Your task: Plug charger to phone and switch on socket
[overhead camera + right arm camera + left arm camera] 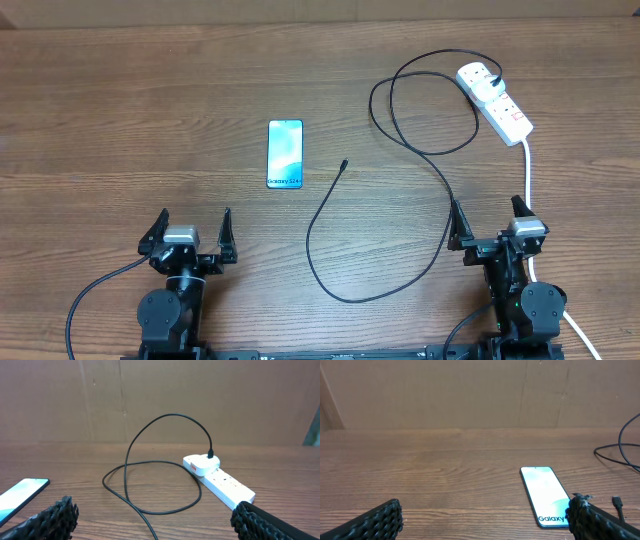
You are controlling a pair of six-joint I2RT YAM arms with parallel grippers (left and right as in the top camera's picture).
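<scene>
My jaws on both arms gape apart, empty. The phone (285, 154) lies ahead of my left arm (185, 252), long axis pointing away. The charger tip (344, 163) rests near its right side, about midway between my 2 arms.

Black charger (400, 150), white red-marked socket (496, 101), blue-teal phone (285, 153).
</scene>
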